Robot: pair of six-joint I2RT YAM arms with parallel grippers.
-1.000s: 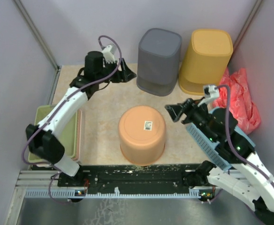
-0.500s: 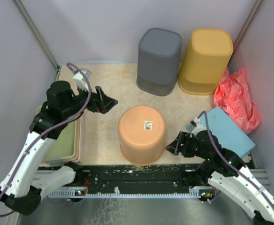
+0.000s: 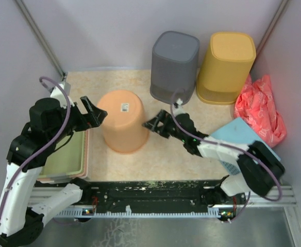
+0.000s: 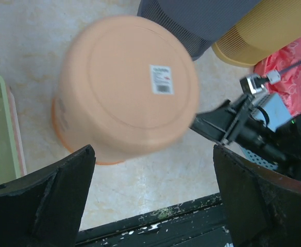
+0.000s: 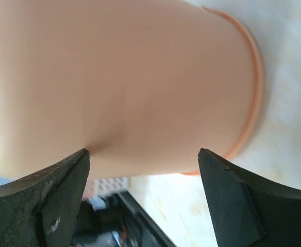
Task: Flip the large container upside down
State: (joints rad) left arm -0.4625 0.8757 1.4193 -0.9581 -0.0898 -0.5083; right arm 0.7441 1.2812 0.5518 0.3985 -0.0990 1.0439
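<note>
The large orange container stands base up on the table, a white label on its base. It also shows in the left wrist view and fills the right wrist view. My left gripper is open and empty, just left of the container's upper edge; in its own view the container lies beyond the fingertips. My right gripper is open and empty, close against the container's right side; in its own view the container wall sits just past the fingertips. I cannot tell whether they touch.
A grey bin and a yellow bin stand base up at the back. A red bag and a blue perforated lid lie at the right. A green tray sits at the left. A black rail runs along the front edge.
The orange container has slid from the front centre to the left and back. My right gripper swung left to its right side. My left gripper rose and moved to its left side.
</note>
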